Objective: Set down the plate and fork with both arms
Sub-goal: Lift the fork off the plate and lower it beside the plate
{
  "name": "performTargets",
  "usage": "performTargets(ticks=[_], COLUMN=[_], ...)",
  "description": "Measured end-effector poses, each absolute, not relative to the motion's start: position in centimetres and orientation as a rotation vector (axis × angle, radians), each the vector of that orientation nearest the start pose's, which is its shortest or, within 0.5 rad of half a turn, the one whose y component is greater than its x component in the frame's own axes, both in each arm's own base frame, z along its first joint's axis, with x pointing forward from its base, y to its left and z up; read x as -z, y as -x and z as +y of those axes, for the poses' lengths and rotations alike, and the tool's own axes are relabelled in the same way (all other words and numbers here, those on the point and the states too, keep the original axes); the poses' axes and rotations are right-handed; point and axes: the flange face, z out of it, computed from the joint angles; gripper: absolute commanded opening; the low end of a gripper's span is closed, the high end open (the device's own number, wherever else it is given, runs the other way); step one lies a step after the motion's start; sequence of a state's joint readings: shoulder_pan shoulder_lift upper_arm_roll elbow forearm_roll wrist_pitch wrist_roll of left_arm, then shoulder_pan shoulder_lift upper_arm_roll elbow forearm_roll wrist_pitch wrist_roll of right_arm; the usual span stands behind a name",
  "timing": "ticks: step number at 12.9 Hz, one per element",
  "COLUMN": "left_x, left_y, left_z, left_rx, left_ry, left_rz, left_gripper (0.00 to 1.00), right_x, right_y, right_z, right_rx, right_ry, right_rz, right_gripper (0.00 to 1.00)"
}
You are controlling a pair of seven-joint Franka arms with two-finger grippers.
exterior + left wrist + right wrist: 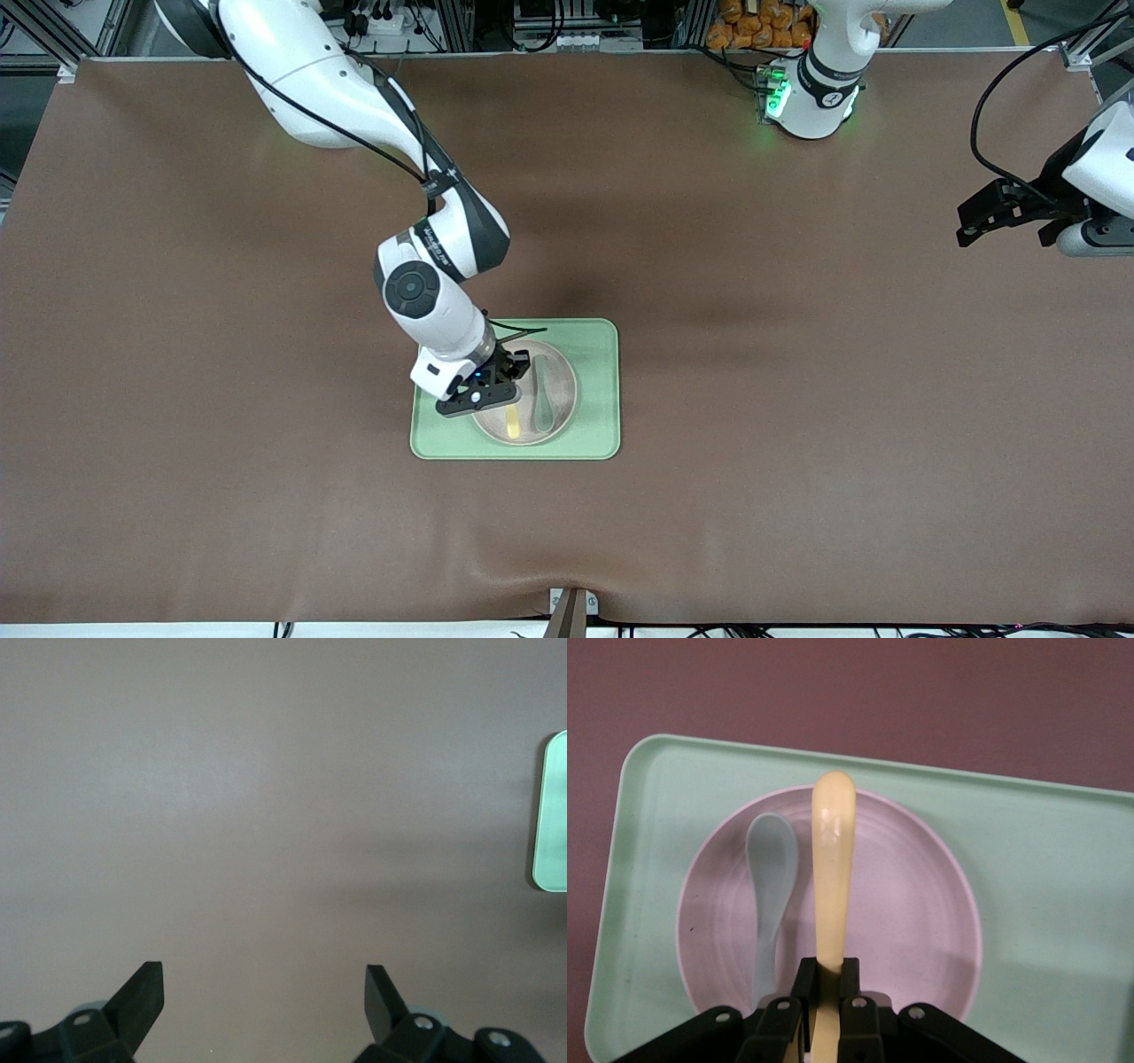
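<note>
Right tool (505, 377) clamped on the pale-yellow plastic fork (831, 877), its smooth glossy handle with rounded end reaching out over the round cream plate (912, 921), whose shallow face shows faint concentric rings. Plate sits in the rectangular pale-green tray (594, 390) with rounded corners and raised lip, mid-bench on the matte brown bench (266, 496); a grey-green spoon (771, 895) lies in the plate beside the fork. Left tool (264, 997) waits over bare bench toward the left arm's end, flat black fingers (142, 992) spread wide with nothing between them.
</note>
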State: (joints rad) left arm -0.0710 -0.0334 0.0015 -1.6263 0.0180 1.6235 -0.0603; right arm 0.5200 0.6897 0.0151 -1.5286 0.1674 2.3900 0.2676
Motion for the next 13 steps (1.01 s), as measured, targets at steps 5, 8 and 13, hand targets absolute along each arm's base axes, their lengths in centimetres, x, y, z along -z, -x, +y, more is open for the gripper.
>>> performTargets(ticks=[5, 8, 13], left_x=[-64.1, -64.2, -64.1], left_y=[-54.8, -54.9, -54.9], left_z=[-2.8, -2.5, -2.5], left_rx=[0.112, 0.113, 0.108], left_ry=[3.126, 3.146, 3.148], left_rz=[-0.008, -0.023, -0.023], left_gripper=[1.00, 1.00, 1.00], right_x=[-30.7, -29.4, -25.5], right_y=[-65.3, -65.6, -65.9], right_z=[29.1, 26.9, 23.0], right_rx=[0.016, -0.021, -0.058], right_ry=[2.890, 2.885, 2.904], right_rz=[0.030, 0.085, 0.075], right_gripper=[0.00, 0.00, 0.00])
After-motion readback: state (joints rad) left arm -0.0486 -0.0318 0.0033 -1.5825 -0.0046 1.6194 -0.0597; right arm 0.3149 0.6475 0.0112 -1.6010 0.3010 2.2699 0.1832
